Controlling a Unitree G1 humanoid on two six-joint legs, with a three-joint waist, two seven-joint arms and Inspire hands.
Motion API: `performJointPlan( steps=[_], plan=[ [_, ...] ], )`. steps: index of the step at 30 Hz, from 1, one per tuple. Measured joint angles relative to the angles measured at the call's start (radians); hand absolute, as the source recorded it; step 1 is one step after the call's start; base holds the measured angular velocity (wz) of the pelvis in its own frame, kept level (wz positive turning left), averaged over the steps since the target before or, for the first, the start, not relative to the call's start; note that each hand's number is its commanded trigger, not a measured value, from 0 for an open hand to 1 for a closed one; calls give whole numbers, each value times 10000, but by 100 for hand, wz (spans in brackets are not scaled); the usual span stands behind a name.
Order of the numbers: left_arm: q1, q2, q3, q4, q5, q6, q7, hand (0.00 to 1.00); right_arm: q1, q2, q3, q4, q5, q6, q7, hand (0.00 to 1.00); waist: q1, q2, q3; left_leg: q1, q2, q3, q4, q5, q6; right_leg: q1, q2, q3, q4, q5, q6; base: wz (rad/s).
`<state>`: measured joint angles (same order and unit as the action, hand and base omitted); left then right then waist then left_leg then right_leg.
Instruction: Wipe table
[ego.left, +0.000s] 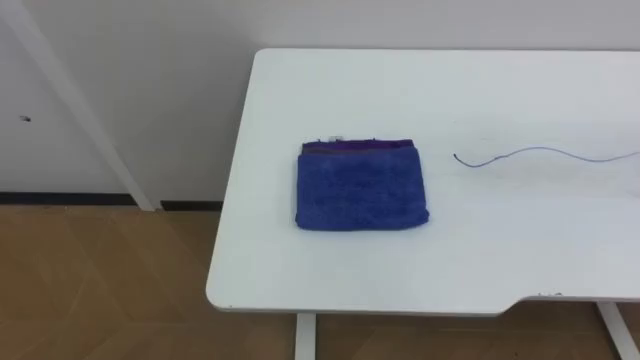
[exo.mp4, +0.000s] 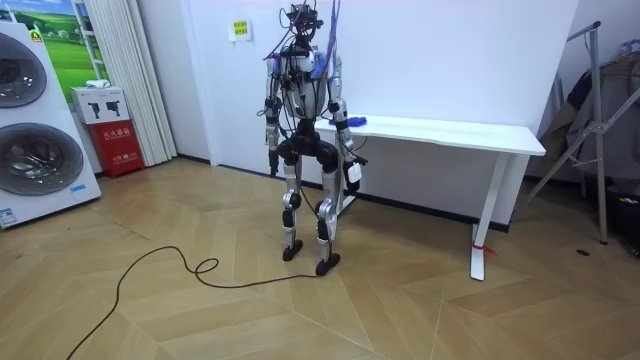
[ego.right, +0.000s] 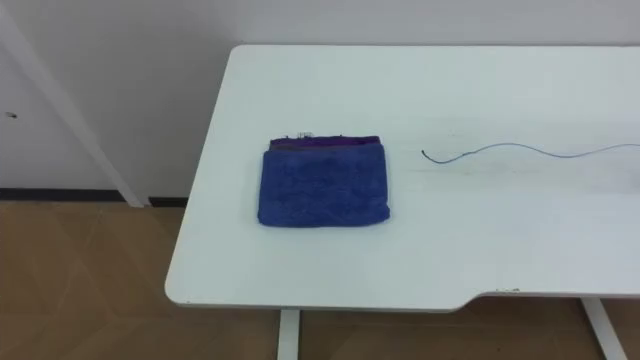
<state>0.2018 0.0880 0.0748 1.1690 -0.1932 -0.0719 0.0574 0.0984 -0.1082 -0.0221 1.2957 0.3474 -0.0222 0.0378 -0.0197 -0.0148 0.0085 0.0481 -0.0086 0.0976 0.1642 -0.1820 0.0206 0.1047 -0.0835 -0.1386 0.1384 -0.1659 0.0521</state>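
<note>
1. While folded into a thick square, lies flat near the left end of the white table (ego.left: 480, 90): blue towel (ego.left: 362, 190), purple edge along its far side, higher than both hands and touched by neither.
2. Hangs low by the hip at the room view's right, under tabletop height, the nearer hand to the towel: right hand (exo.mp4: 352, 178); cannot tell whether open or closed.
3. Hangs at the opposite hip, farther from the towel: left hand (exo.mp4: 269, 150); finger state likewise impossible to tell.
4. Curls over the tabletop on the right hand's side of the towel, well apart from it: thin dark line (ego.left: 540, 155).
5. Stands upright before the table's left end, facing the wall (ego.left: 150, 60), on a wooden floor (ego.left: 100, 280).
</note>
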Motion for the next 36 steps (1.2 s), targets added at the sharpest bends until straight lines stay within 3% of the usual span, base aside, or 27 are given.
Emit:
performJointPlan(
  steps=[11,20,25,29,36],
  plan=[
    [-57,-2,5,-12,4,-6,0,0,0,3,3,-4,55,0,132,0,7,9,-19,23,0,21,18,-1,0,23,-1,4,9,1,0,0],
    [-115,-7,14,-1,-57,-15,8,0,35,12,1,58,329,-1,377,0,41,27,45,120,23,78,-30,-60,-5,82,11,34,8,0,0,-2],
    [-95,-7,93,4,-448,-10,58,0,109,19,-142,293,1429,19,-26,0,21,4,-7,153,23,73,20,-61,-4,165,14,-11,1,0,0,0],
    [37,-1,815,105,-547,-10,238,0,263,19,-1608,402,2175,15,-628,0,-119,-3,-16,184,20,64,21,-69,3,199,13,-20,0,0,0,0],
    [382,35,2011,52,-866,190,335,0,418,-188,-4504,167,3341,132,-2122,0,-718,-105,-45,208,6,37,44,-94,5,239,-3,-101,19,-7,11,0]
  ],
)
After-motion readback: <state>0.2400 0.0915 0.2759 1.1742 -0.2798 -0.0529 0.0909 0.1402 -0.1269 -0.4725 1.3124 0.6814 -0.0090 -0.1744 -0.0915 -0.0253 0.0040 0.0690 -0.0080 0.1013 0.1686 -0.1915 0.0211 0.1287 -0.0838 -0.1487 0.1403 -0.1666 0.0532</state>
